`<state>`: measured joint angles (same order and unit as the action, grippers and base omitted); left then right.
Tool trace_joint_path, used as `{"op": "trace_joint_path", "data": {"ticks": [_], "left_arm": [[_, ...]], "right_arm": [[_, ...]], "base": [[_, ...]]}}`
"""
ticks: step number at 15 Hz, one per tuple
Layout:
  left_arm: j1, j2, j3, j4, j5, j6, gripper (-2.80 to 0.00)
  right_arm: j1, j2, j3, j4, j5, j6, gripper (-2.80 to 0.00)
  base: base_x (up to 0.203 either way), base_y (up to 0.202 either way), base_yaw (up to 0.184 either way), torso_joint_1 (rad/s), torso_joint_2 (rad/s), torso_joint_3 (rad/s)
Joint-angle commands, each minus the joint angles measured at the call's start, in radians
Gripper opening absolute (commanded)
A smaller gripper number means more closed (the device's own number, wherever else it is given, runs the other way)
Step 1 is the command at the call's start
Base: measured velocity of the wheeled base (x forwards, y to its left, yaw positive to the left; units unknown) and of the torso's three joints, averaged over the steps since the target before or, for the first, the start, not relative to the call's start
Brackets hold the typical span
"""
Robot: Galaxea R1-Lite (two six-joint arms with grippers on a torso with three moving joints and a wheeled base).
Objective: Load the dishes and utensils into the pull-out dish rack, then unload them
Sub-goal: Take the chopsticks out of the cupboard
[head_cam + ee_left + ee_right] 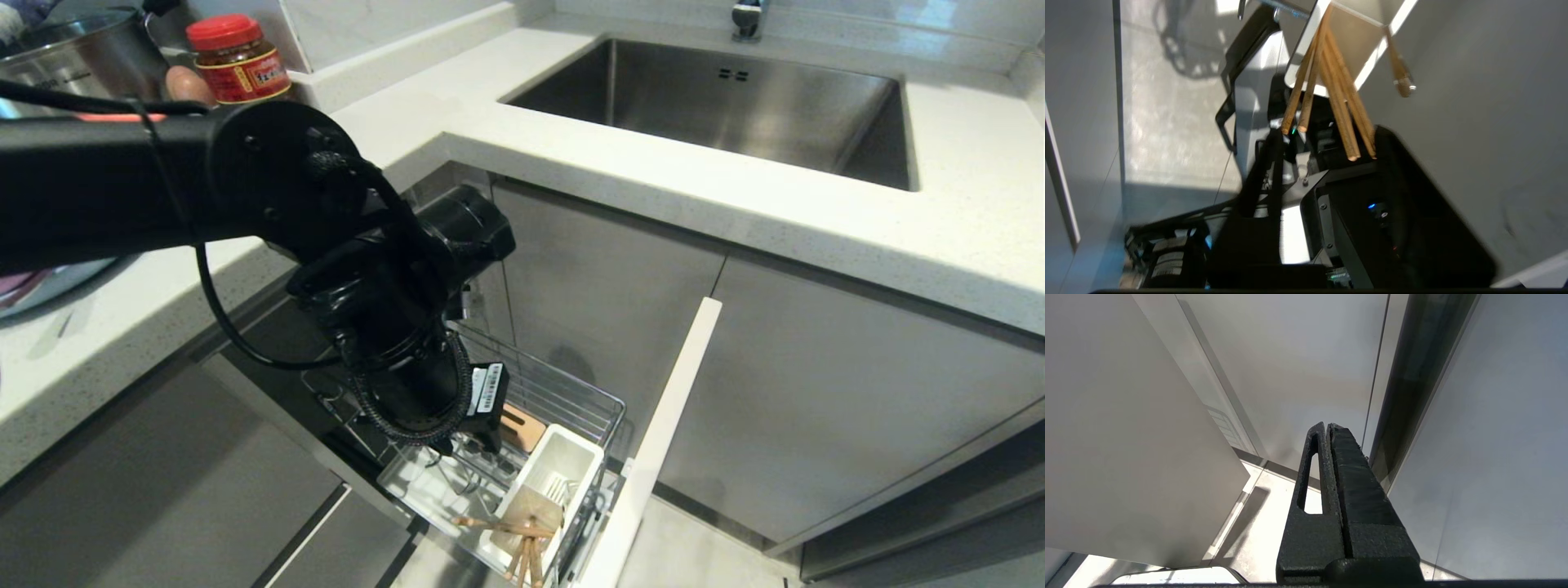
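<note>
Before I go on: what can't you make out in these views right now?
- Left gripper: in the head view the arm hides it; visible in the left wrist view.
- Rack: prongs and front mostly behind that arm.
- Chopsticks: cut off by the head view's bottom edge.
- Plate, bowl: not identifiable in any view.
- Right gripper: shut, parked by cabinet panels.

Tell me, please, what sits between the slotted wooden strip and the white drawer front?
The white cutlery cup, holding the chopsticks, stands between the wooden strip and the drawer front; the head view shows it.
</note>
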<state>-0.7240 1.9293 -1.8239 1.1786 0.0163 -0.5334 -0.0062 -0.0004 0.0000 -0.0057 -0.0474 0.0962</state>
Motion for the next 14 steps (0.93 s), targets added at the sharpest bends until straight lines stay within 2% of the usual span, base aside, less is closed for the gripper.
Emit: {"op": "trace_joint_path", "data": {"ticks": [1, 5, 6, 8, 10, 14], "left_arm": [[0.015, 0.097, -0.016, 0.018, -0.002, 0.001, 0.00], [0.055, 0.160, -0.018, 0.087, -0.020, 0.096, 0.00], [0.062, 0.170, -0.018, 0.107, -0.052, 0.130, 0.00], [0.075, 0.188, -0.027, 0.197, -0.126, 0.238, 0.00], [0.077, 0.222, -0.058, 0.235, -0.181, 0.258, 0.00], [0.098, 0.290, -0.065, 0.258, -0.190, 0.305, 0.00]], "right_arm": [[0.000, -0.003, 0.000, 0.000, 0.000, 0.000, -2.80], [0.000, -0.004, 0.000, 0.000, 0.000, 0.000, -2.80], [0.000, -0.004, 0.000, 0.000, 0.000, 0.000, -2.80], [0.000, -0.004, 0.000, 0.000, 0.000, 0.000, -2.80], [0.000, -0.004, 0.000, 0.000, 0.000, 0.000, -2.80], [0.000, -0.004, 0.000, 0.000, 0.000, 0.000, -2.80]], "base": [[0.000, 0.000, 0.000, 0.000, 0.00, 0.000], [0.000, 0.000, 0.000, 0.000, 0.00, 0.000], [0.000, 0.000, 0.000, 0.000, 0.00, 0.000], [0.000, 0.000, 0.000, 0.000, 0.00, 0.000], [0.000, 0.000, 0.000, 0.000, 0.00, 0.000], [0.000, 0.000, 0.000, 0.000, 0.00, 0.000]]}}
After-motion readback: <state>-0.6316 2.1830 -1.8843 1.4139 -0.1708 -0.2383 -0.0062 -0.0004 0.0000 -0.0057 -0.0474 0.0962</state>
